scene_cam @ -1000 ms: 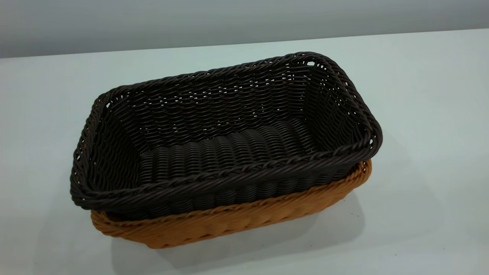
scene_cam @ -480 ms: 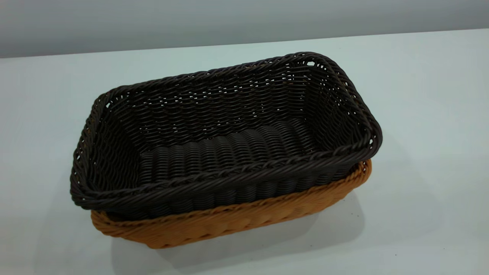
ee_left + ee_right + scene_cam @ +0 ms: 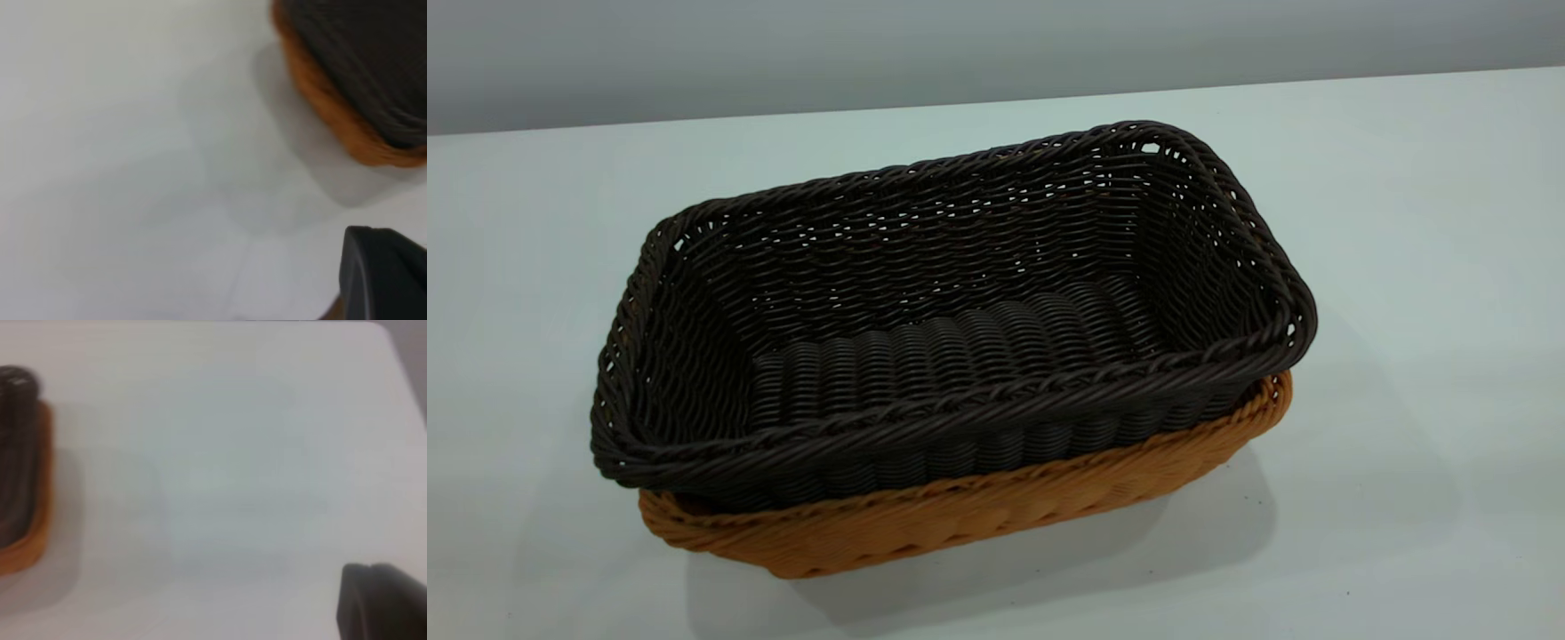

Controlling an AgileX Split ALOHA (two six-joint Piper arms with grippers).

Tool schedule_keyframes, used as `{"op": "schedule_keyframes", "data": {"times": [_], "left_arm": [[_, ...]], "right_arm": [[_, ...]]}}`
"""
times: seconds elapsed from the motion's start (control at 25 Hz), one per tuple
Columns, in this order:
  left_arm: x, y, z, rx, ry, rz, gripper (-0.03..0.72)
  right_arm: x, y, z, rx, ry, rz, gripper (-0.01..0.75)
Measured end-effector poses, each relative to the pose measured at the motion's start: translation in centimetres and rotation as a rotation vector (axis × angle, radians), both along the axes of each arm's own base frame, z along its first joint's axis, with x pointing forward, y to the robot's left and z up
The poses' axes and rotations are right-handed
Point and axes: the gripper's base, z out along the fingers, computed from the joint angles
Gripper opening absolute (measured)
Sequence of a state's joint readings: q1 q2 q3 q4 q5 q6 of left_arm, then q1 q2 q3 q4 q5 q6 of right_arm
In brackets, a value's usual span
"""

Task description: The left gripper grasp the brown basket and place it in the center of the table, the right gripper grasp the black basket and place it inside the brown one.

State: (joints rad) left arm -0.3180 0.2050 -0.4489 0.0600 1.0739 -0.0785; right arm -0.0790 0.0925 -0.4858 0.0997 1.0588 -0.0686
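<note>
Woven dark-brown, near-black rectangular wicker basket [image 3: 951, 311], nested inside an orange-brown woven rectangular basket [image 3: 960, 524]; the lower one's rim shows beneath it along the near side. Pair sits mid-frame on a pale table [image 3: 1405, 222]. Grippers: whether apart or together cannot be told.

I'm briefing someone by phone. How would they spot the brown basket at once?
On the pale table stands one nested pair of woven baskets. The brown basket is the outer, lower one: only its orange-brown wall shows beneath the black basket seated inside it.
</note>
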Motion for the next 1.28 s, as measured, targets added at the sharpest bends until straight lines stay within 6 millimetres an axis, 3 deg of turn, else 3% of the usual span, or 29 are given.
{"op": "schedule_keyframes", "data": {"times": [0.24, 0.48, 0.96, 1.28], "left_arm": [[0.0, 0.6, 0.0, 0.000, 0.000, 0.202, -0.001], [-0.2, 1.0, 0.0, -0.002, -0.011, 0.354, -0.001], [-2.8, 0.9, 0.3, -0.028, -0.199, 0.356, -0.001], [-2.9, 0.9, 0.3, -0.027, -0.201, 0.356, -0.001]], "right_arm": [[0.1, -0.1, 0.0, 0.001, -0.001, -0.117, 0.000], [-0.4, 0.0, 0.0, -0.001, -0.035, -0.121, 0.000], [-1.3, 0.2, 0.0, -0.010, -0.091, -0.120, 0.000], [-1.3, 0.2, 0.0, -0.010, -0.088, -0.119, 0.000]]}}
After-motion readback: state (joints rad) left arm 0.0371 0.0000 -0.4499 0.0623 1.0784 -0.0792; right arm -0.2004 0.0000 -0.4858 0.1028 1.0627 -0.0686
